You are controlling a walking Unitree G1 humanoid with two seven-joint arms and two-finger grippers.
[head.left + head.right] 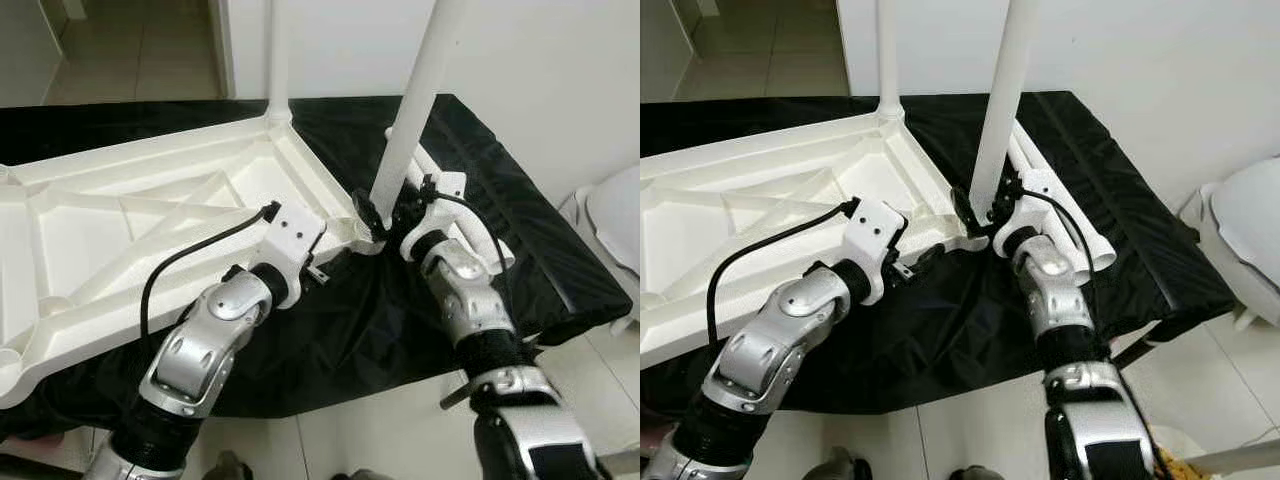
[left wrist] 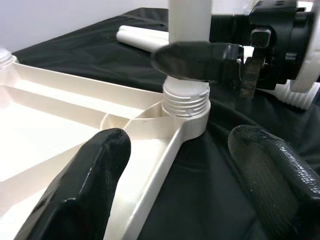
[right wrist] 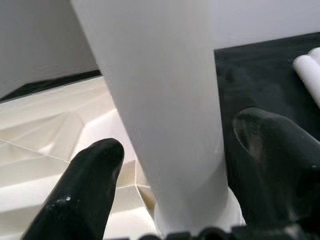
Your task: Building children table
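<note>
Both head views look steeply down on the upright table leg [image 1: 415, 105]. Each wrist camera sits close to that leg's base — left facing its threaded socket [image 2: 186, 102], right nearly touching it.

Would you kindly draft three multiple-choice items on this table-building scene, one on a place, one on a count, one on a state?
1. Where does the leg held by the right gripper stand?
A. In the near corner socket of the upturned tabletop
B. Flat on the floor
C. Across the tabletop's middle

2. How many legs stand upright in the tabletop?
A. None
B. Two
C. Four

3. How is the left gripper?
A. Shut on a leg
B. Open, holding nothing
C. Shut on the cloth

Answers:
1 A: the right gripper clasps the leg at the corner of the tabletop.
2 B: a far leg also stands.
3 B: the left gripper has its fingers spread beside the threaded socket.
</note>
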